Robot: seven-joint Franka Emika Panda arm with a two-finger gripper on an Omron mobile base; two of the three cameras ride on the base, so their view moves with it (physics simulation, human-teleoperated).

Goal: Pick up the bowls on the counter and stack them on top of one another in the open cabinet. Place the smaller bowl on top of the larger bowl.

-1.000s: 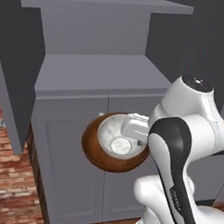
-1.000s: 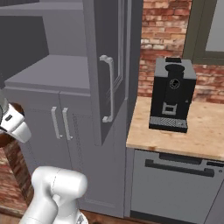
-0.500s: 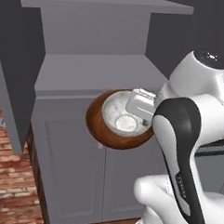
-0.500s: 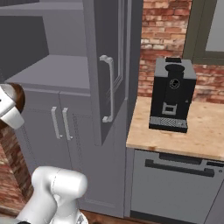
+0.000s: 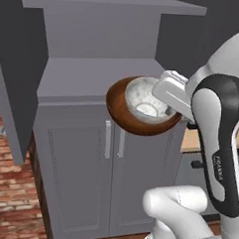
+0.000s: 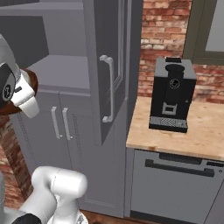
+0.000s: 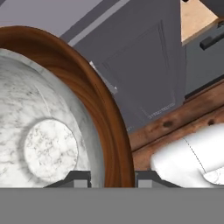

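Note:
The larger bowl [image 5: 125,118], dark brown wood, hangs tilted in the air at the front right edge of the open cabinet's shelf [image 5: 79,75]. The smaller bowl [image 5: 142,99], white and marbled, lies nested inside it. My gripper [image 5: 168,105] comes in from the right and is shut on the brown bowl's rim. In the hand view, the brown rim [image 7: 105,118] runs down between my fingertips [image 7: 76,179], with the white bowl [image 7: 39,131] to its left. From the right base view, a sliver of the brown bowl [image 6: 31,79] shows behind my hand.
The cabinet's doors swing out on both sides, one at the left [image 5: 14,76] and one at the right [image 6: 109,65]. Two shut lower doors with bar handles [image 5: 113,139] sit under the shelf. A black coffee machine [image 6: 170,94] stands on the counter [image 6: 199,133] above the dishwasher [image 6: 175,183].
My hand has carried the nested bowls upward, from in front of the lower doors to the level of the shelf's front edge. The grip is unchanged.

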